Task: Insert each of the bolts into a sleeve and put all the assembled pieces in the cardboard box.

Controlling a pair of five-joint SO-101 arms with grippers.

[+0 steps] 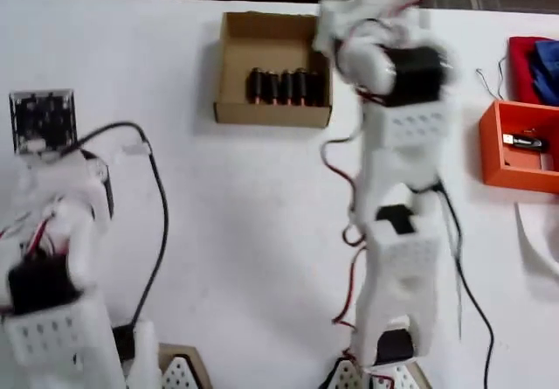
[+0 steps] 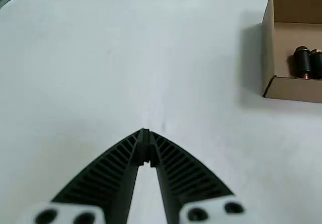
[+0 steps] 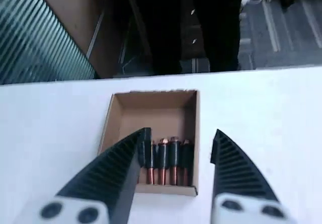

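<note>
The cardboard box point(image 1: 229, 61) stands at the back of the white table and holds several black sleeves with copper bolts point(image 1: 281, 86) in a row. In the right wrist view my right gripper point(image 3: 180, 133) hangs open and empty over the box point(image 3: 115, 113), above the assembled pieces point(image 3: 168, 158). In the high view that arm point(image 1: 397, 135) stretches toward the box's right side. My left gripper point(image 2: 145, 132) is shut with nothing in it, low over bare table at the front left, and the box point(image 2: 282, 85) with a sleeve point(image 2: 302, 62) lies farther off.
An orange tray point(image 1: 498, 157) with a small dark item sits at the right edge, with red and blue things behind it. A small black-and-white board point(image 1: 42, 118) is mounted on my left arm. Black and red cables point(image 1: 162, 223) run over the table.
</note>
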